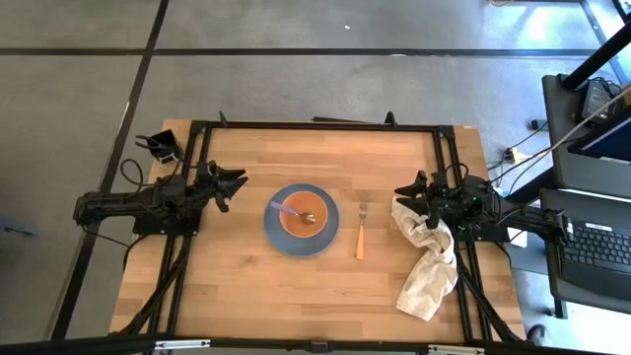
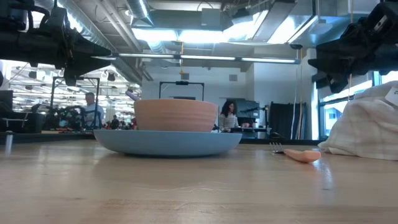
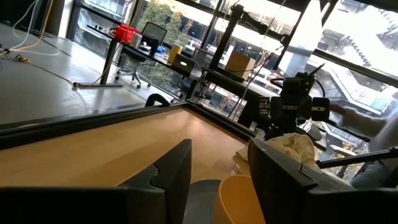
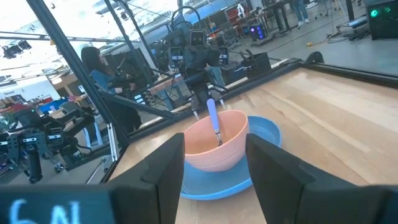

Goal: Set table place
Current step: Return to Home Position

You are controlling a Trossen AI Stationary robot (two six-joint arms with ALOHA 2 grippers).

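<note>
Setting appears complete; arms parked.
The round blue plate [image 1: 325, 233] lies at the centre of the counter [image 1: 246, 281], bearing the smaller orange bowl [image 1: 300, 229] with the lilac-handled metal spoon [image 1: 288, 210] inside; the orange-handled metal fork [image 1: 360, 238] lies just beside the plate. The left gripper [image 1: 235, 183], near the left edge, and the right gripper [image 1: 404, 190], near the right edge, are empty with fingers apart; both are already clear of the setting.

Nothing legible. Pale characters [image 4: 46, 213] glow blurred on a dark surface by the right gripper [image 4: 214, 165]; the tag [image 2: 392, 94] on the cloth [image 2: 364, 127] cannot be read.
</note>
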